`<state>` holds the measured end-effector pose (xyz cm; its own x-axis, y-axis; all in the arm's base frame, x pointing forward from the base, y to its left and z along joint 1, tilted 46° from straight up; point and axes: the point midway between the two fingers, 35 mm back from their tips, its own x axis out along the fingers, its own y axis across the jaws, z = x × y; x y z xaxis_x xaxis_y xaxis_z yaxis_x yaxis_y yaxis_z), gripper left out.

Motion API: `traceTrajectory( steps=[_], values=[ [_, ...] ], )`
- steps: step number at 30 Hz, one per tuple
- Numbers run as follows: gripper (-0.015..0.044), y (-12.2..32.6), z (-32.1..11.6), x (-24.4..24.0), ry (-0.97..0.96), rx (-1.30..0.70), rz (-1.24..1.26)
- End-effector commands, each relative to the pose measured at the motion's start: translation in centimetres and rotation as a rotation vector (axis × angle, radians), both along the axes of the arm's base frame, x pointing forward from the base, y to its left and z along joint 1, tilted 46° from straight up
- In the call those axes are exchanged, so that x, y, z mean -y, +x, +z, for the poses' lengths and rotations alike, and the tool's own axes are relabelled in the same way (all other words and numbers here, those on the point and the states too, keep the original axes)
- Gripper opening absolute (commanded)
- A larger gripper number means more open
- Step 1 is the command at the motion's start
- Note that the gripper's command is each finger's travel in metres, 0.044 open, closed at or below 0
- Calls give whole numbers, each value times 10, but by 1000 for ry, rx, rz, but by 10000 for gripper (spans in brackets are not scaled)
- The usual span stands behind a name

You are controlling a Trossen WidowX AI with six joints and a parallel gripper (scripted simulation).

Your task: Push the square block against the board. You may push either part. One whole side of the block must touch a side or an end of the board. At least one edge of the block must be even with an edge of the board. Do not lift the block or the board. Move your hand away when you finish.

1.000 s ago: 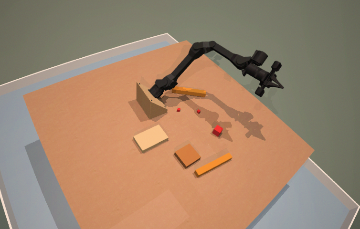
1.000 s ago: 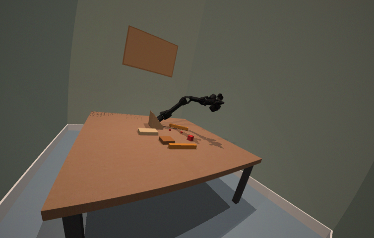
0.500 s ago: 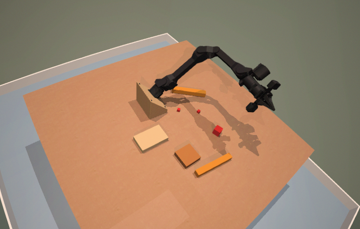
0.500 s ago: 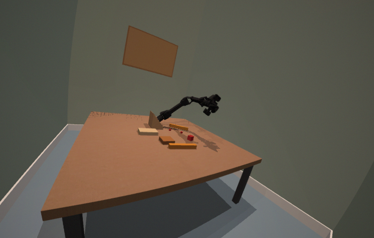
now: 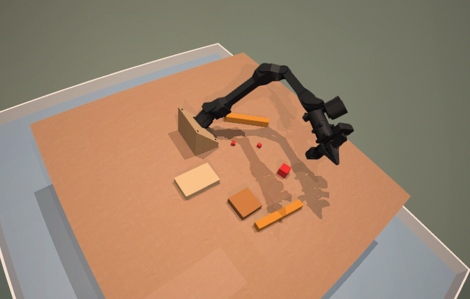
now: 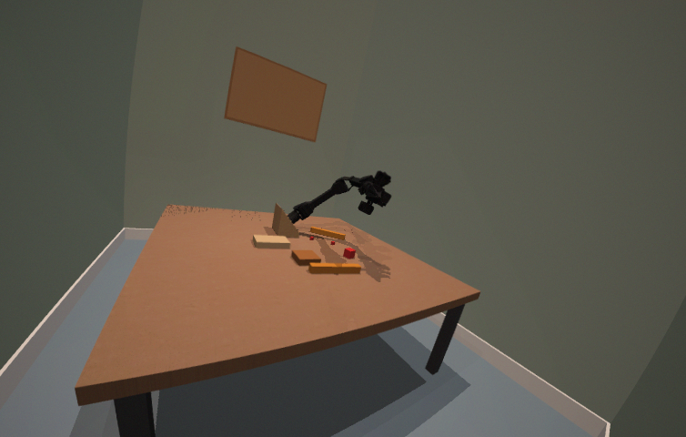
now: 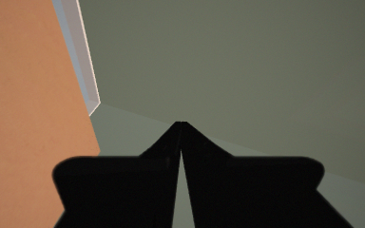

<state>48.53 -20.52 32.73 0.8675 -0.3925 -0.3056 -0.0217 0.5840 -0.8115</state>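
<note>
Nearest on the wooden counter, a long narrow bright-orange bar, just beside but of no use to the job. Next, a flat, square, dark-orange block, most likely the one to push, lying flat and turned at an angle to its goal. Farther on, a flat, rectangular, cream-coloured board, apparently the target, also lying flat. Between those two, a plain gap: no side touching, no edge even, hence nothing achieved so far. Off to one side, a bright red cube, apart from both. Above the counter, clear of block and board, a black two-fingered pincer, tips together, nothing held. Left to do, probably: lower beside the block, close the gap by sliding, square up one side, even up an edge, then withdraw.
</note>
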Motion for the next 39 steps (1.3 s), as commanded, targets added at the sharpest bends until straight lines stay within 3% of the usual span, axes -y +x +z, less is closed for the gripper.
traceTrajectory(
  steps=[1,20,39],
  values=[
    [0,-3,-34,18,91,-54,-41],
    [0,-34,-166,81,511,-243,-251],
    [0,-96,-284,117,965,-376,-566]
  ],
)
